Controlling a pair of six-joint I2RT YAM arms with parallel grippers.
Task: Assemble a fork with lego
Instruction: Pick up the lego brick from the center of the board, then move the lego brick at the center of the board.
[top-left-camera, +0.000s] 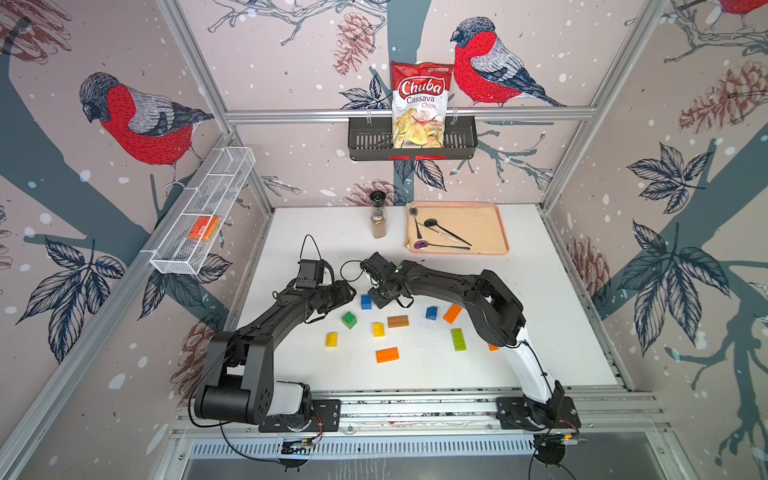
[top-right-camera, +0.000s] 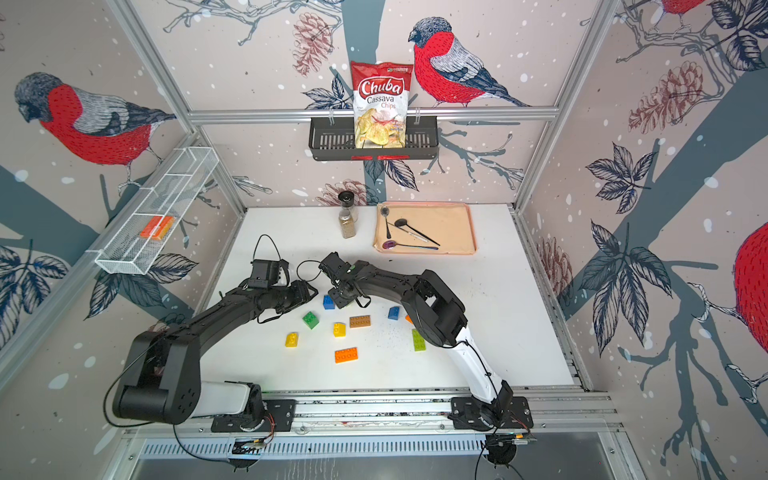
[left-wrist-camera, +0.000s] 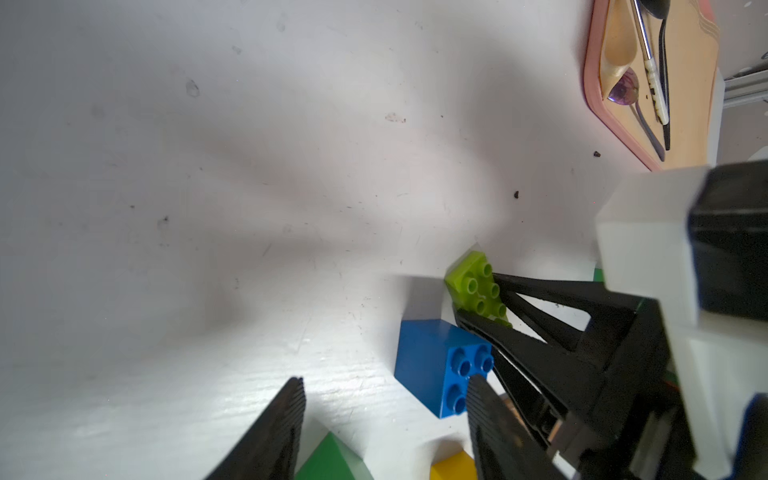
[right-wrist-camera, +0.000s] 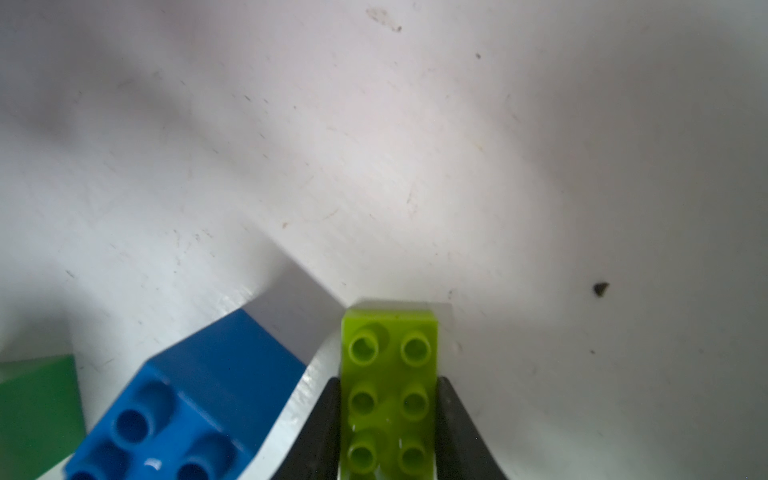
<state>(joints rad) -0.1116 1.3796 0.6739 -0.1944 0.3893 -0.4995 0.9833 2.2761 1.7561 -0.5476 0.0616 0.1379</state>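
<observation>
lime green brick (right-wrist-camera: 388, 395) | blue brick (right-wrist-camera: 187, 415) | white table (top-left-camera: 540, 311) | tan tray (top-left-camera: 482, 224), pink rim

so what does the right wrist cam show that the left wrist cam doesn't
Only the right wrist view: the grip head-on, the right gripper closed on both long sides of the lime green brick. Only the left wrist view: the left gripper open, holding nothing, a yellow brick, and the tray with spoons. Both: the lime green brick, the blue brick beside it, a green brick and the white table.
</observation>
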